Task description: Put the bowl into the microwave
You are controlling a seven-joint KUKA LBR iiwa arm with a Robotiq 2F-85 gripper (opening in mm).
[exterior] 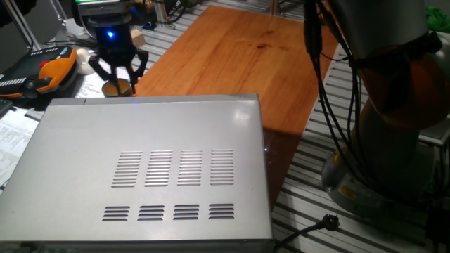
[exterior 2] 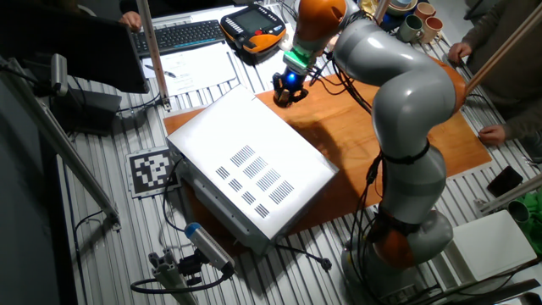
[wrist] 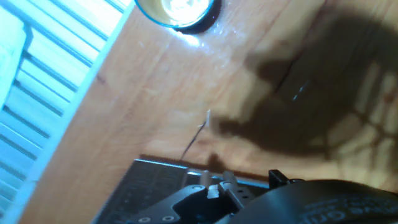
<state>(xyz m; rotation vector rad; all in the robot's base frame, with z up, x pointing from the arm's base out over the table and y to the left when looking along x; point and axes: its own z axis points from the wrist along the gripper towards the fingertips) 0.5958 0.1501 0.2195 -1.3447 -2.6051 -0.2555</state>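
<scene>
Wooden tabletop [wrist: 155, 93], bowl [wrist: 177, 11] interior only in hand view

The microwave [exterior: 151, 169] is brushed silver-grey metal, its top smooth with a soft satin sheen and pressed vent slots. Behind the microwave, the desk [exterior: 232, 53] is varnished orange-brown wood, glossy enough to catch glare. Just beyond the microwave's far edge, the bowl [exterior: 117, 88] looks tan and smooth, possibly glazed, though blur hides its finish. The gripper [exterior: 118, 65] above it appears matt black plastic.
</scene>
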